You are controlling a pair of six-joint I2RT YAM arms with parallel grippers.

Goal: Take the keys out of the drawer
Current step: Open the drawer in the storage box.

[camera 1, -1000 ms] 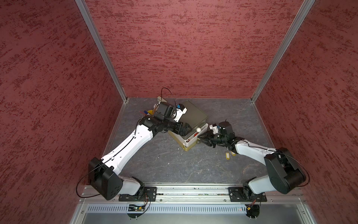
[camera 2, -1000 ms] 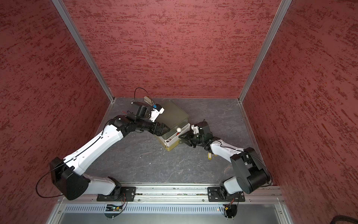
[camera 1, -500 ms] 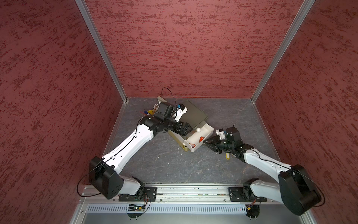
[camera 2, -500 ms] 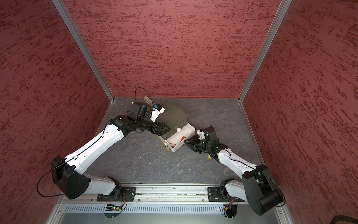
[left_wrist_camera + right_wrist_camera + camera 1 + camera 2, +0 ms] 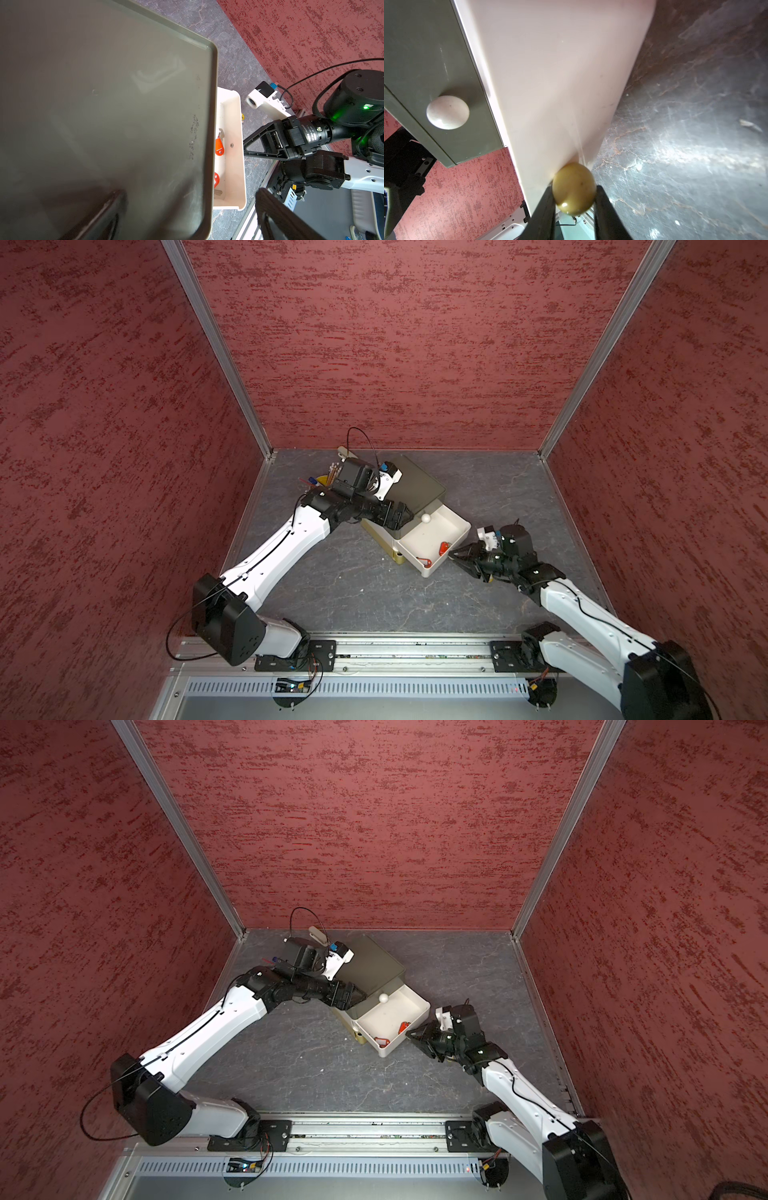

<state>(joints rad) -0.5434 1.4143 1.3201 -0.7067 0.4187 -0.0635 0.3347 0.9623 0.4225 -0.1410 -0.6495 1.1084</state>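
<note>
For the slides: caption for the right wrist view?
Right claw grips the olive knob of the white drawer, pulled out of the green box.

In the left wrist view, the black cylindrical motor housing (image 5: 311, 135) at the right arm's wrist carries 3 short lines of small white print. 1 line appears to read "DAMIAO". The other 2 lines are too small and blurred to read, as is the pale square sticker (image 5: 320, 129) beside them.

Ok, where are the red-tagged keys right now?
In a top view the two red-tagged keys lie inside the open white drawer, close to its front wall, whose olive knob the right pincer grips.
</note>
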